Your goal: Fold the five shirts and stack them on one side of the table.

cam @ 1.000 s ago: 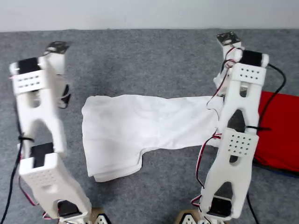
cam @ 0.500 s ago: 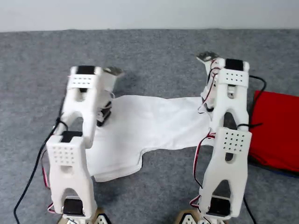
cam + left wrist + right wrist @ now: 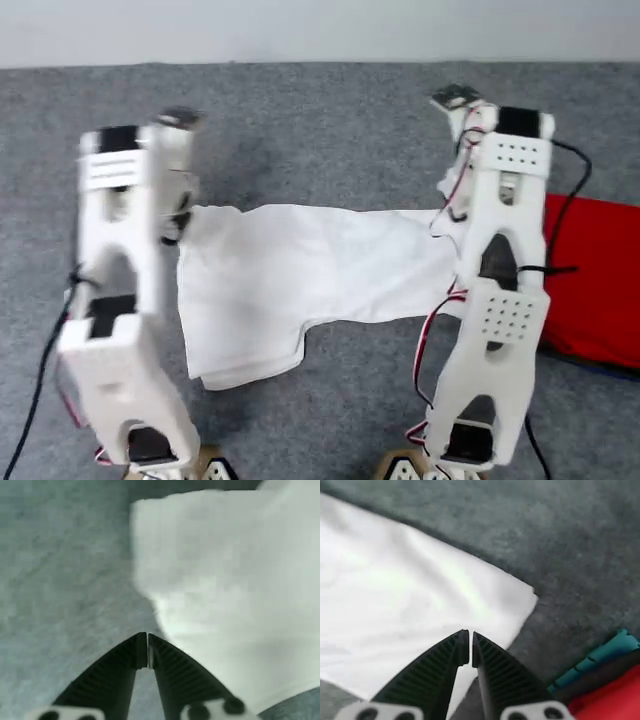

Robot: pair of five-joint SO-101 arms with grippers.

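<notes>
A white shirt [image 3: 310, 275] lies partly folded across the middle of the grey table, with a sleeve flap toward the front left. My left gripper [image 3: 148, 652] is shut and empty, hovering over the shirt's left edge [image 3: 150, 600]. My right gripper [image 3: 470, 650] is shut and empty above the shirt's right end [image 3: 470, 600], close to its corner. In the high view the left arm [image 3: 125, 290] stands beside the shirt's left side and the right arm [image 3: 500, 270] covers its right end. A folded red shirt [image 3: 595, 280] tops a stack at the right edge.
The stack under the red shirt shows teal and dark layers [image 3: 605, 655] at its edge. Grey carpet-like table surface [image 3: 320, 130] stretches open behind the white shirt and in front of it between the arm bases.
The left arm swung in over the shirt's left part half a second ago and has now pulled back left to the shirt's edge. The right arm shifted left, then partly back right. The shirt lies much as before.
</notes>
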